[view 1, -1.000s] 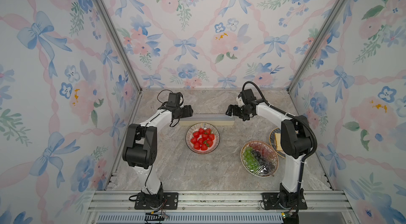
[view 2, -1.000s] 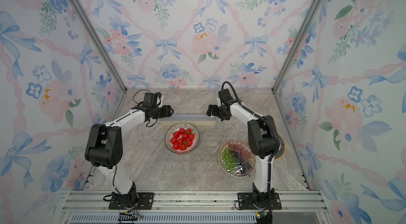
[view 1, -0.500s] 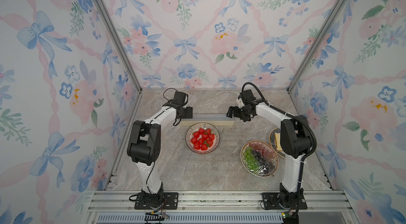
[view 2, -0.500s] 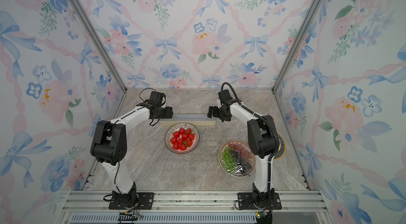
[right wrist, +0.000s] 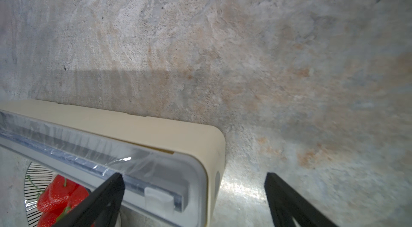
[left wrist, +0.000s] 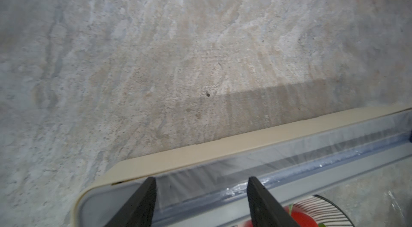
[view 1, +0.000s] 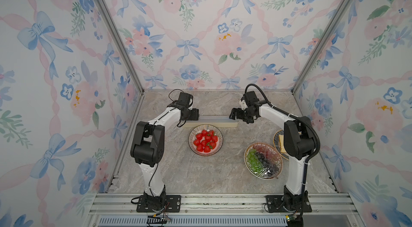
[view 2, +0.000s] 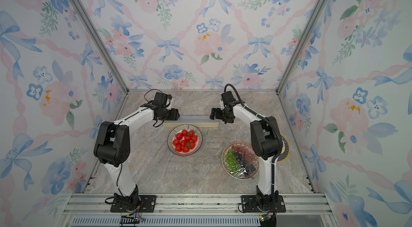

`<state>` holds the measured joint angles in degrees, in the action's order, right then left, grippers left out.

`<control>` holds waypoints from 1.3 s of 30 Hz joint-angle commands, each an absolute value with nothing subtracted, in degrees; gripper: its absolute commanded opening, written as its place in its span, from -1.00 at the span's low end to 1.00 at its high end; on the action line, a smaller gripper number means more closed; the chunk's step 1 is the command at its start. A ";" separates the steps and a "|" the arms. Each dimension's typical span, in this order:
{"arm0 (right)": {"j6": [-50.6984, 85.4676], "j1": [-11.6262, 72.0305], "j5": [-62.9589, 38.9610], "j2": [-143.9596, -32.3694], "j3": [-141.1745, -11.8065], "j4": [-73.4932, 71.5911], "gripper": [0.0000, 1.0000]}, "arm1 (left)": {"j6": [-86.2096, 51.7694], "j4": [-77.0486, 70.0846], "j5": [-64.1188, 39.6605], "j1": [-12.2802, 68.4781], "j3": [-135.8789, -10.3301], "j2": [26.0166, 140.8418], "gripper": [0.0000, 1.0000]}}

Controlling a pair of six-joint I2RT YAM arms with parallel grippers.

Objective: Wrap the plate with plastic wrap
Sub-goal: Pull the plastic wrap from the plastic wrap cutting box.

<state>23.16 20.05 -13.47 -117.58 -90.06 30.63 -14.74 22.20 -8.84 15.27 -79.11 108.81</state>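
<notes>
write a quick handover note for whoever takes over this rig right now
Left gripper: open, holding nothing, low over the plastic wrap at the left end of the box.
Right gripper: open, holding nothing, over the box's right end.
Strawberry plate: just in front of the box, looks uncovered in both top views.
Done: the grape plate near the right arm looks covered in glossy film.
Left: grip the wrap, draw it over the strawberries, cut it and tuck it round the plate.
</notes>
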 commanded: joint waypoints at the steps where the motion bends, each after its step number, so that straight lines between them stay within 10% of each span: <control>1: 24.38 20.96 -15.01 -119.00 -90.83 30.29 0.99 | -13.80 25.05 -16.34 17.31 -80.15 112.16 0.33; 27: 22.48 20.19 -15.47 -115.83 -91.19 25.17 1.00 | -13.63 24.59 -25.82 21.51 -101.92 114.74 0.36; 39: -6.85 21.70 -16.36 -115.42 -98.36 35.15 1.00 | 19.54 24.65 -19.35 11.14 -85.80 105.31 0.44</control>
